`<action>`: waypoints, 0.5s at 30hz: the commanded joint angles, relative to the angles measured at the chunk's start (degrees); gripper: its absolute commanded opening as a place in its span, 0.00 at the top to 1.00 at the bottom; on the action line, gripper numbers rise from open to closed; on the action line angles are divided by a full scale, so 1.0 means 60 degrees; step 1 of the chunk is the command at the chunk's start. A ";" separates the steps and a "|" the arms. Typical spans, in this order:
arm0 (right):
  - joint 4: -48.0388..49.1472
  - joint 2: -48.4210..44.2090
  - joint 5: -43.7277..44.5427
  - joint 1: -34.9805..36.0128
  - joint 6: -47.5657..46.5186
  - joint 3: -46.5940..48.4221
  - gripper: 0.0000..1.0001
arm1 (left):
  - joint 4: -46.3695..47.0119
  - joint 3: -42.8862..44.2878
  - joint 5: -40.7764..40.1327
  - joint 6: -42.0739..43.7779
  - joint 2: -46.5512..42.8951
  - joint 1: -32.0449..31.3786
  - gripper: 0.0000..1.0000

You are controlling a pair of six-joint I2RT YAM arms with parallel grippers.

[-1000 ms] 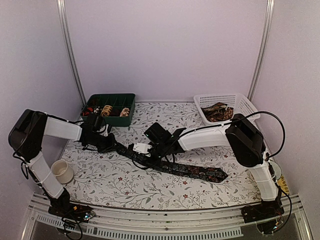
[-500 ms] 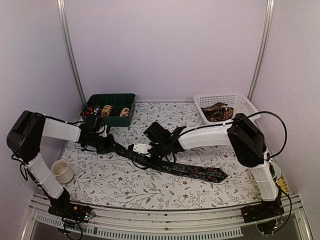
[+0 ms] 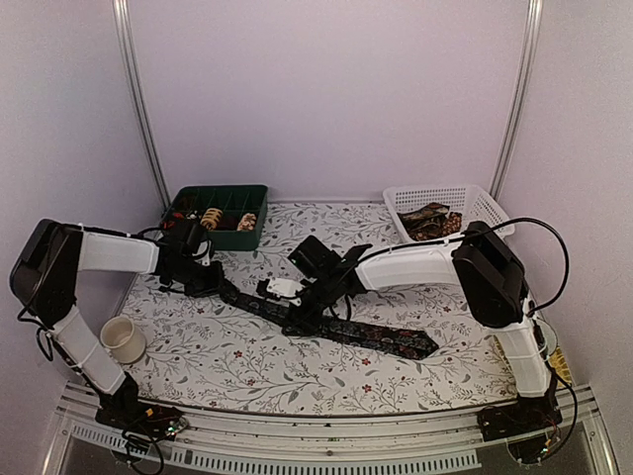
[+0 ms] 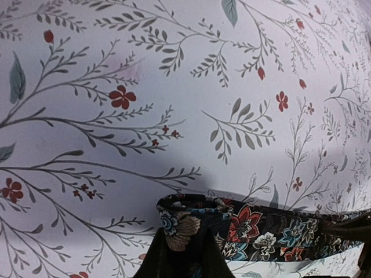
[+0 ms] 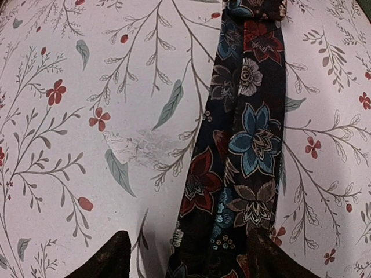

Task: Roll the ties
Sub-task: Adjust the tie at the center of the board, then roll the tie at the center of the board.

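A dark floral tie [image 3: 346, 332] lies stretched across the patterned table, from centre left to its wide pointed end at lower right. My left gripper [image 3: 203, 276] is shut on its narrow end; in the left wrist view that end [image 4: 191, 223] is folded over between the closed tips of the left gripper [image 4: 182, 258]. My right gripper [image 3: 297, 309] hovers over the tie's middle with its jaws open. In the right wrist view the tie [image 5: 237, 156] runs between the spread fingertips [image 5: 104, 260] of the right gripper [image 5: 185, 260], which do not grip it. Coiled ties [image 3: 210, 218] sit in the tray.
A dark green compartment tray [image 3: 229, 237] stands at the back left. At the back right, a white mesh basket [image 3: 475, 203] holds more ties [image 3: 430, 220]. A white cup [image 3: 123, 339] sits near the left arm's base.
My right gripper has opened and let go of the tie. The left gripper has drawn the narrow end slightly back and left.
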 commanded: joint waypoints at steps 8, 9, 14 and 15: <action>0.0145 -0.2663 -0.1105 -0.1826 0.3298 -0.0750 0.28 | -0.2278 0.1584 -0.3275 0.1108 0.0274 -0.1486 1.00; 0.0116 -0.2707 -0.1107 -0.1907 0.3600 -0.0870 0.28 | -0.2421 0.1687 -0.3514 0.1146 0.0369 -0.1610 1.00; 0.0595 -0.3233 -0.1283 -0.2332 0.4855 -0.2018 0.28 | -0.3001 0.2060 -0.4861 0.1155 0.0767 -0.2282 1.00; 0.0745 -0.3362 -0.1283 -0.2387 0.5043 -0.2272 0.28 | -0.3139 0.2127 -0.5145 0.1125 0.0855 -0.2393 1.00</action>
